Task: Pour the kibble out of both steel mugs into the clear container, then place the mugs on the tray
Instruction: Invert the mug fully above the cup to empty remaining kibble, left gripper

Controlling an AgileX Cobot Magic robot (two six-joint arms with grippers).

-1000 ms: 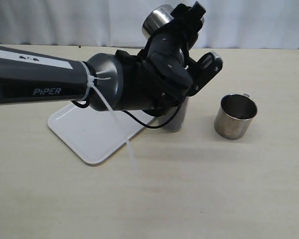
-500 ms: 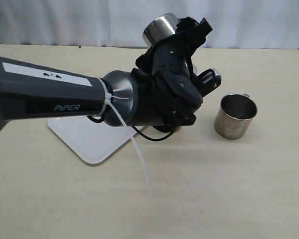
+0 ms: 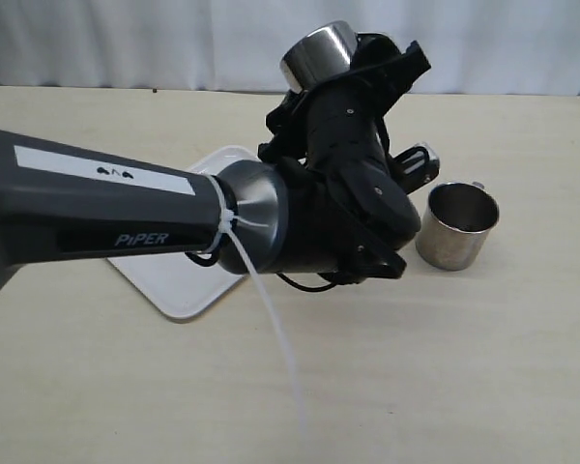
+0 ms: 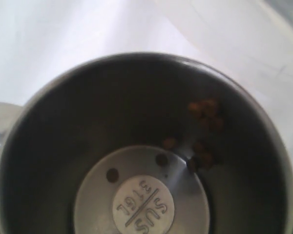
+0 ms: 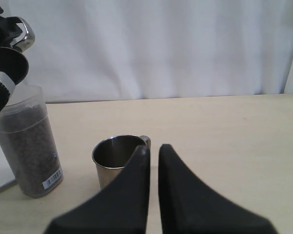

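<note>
My left gripper point(image 3: 387, 92) is shut on one steel mug point(image 3: 317, 50), held high and tipped with its base toward the back. In the left wrist view this mug point(image 4: 63, 122) fills the frame and a few kibble pellets point(image 4: 205, 117) cling to its inner wall. The clear container point(image 5: 27, 141), nearly full of kibble point(image 5: 29, 151), stands just under that gripper; my arm hides it in the exterior view. The other steel mug point(image 3: 456, 224) stands upright on the table, looking empty point(image 5: 115, 156). My right gripper point(image 5: 154, 151) is shut on nothing, well away from it. The white tray point(image 3: 174, 280) lies to the left.
My left arm point(image 3: 126, 208) stretches across the left and middle of the exterior view, covering much of the tray. A white curtain point(image 3: 503, 43) closes off the back of the beige table point(image 3: 445, 367).
My left arm has pushed further right and toward the front. It now covers the container, which showed below the gripper a second ago. The standing mug has not moved.
</note>
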